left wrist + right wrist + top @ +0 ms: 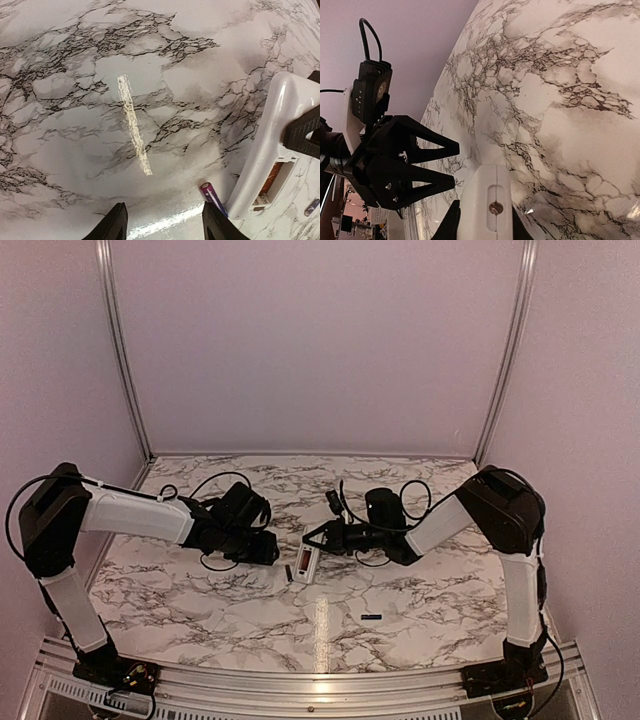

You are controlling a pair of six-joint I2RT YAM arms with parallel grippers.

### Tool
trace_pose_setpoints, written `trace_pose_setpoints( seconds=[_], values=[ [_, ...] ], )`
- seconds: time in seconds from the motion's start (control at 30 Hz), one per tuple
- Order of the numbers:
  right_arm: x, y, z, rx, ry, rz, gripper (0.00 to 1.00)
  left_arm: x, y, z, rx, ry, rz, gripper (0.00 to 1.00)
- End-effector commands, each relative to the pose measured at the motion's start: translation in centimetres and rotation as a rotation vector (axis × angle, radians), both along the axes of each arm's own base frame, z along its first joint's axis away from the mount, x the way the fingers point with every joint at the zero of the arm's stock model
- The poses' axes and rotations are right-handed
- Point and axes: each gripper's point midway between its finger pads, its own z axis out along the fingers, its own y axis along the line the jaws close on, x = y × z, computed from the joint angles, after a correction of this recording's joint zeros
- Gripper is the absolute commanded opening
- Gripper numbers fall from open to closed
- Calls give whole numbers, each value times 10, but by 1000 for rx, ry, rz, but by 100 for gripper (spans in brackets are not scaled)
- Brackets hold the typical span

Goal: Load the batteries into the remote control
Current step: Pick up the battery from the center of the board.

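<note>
Gaping on its underside, the remote control (267, 145) shows an open rectangular battery bay (274, 181) with something coppery inside; whether a cell sits there I cannot tell. Its smooth white plastic shell is pinched at one end by the right tool (485, 222), down on the glossy marble-patterned worktop (150, 75). One slim cylindrical battery (212, 195), dark with a purple end, lies just beside the remote; the other battery (371, 617) lies well apart, nearer the arm bases. The left tool (165, 227) hovers spread wide, holding nothing
</note>
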Motion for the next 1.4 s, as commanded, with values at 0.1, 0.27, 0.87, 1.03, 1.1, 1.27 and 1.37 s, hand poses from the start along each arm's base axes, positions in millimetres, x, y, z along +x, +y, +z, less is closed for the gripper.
trace_pose_setpoints(
  seconds=[0.1, 0.27, 0.87, 1.03, 1.1, 1.27, 1.37],
  values=[
    [-12, -10, -3, -44, -8, 24, 0, -21, -16, -12, -66, 108, 34, 46],
    [2, -44, 9, -65, -39, -53, 0, -32, -37, -15, -78, 104, 45, 46],
    [-6, -79, 43, -38, -12, -103, 0, -32, -14, -65, 307, 151, 119, 20],
    [-15, -80, 44, -13, 29, -93, 0, -34, -5, -61, 363, 135, 57, 8],
    [-17, -81, 43, -7, 41, -90, 0, -34, -6, -49, 351, 119, 35, 3],
    [-33, -69, 45, 21, 69, -64, 0, -43, -25, 0, 183, 85, -65, 0],
    [-46, -54, 45, 45, 98, -34, 0, -56, -39, 37, 39, 89, -131, 0]
  ],
)
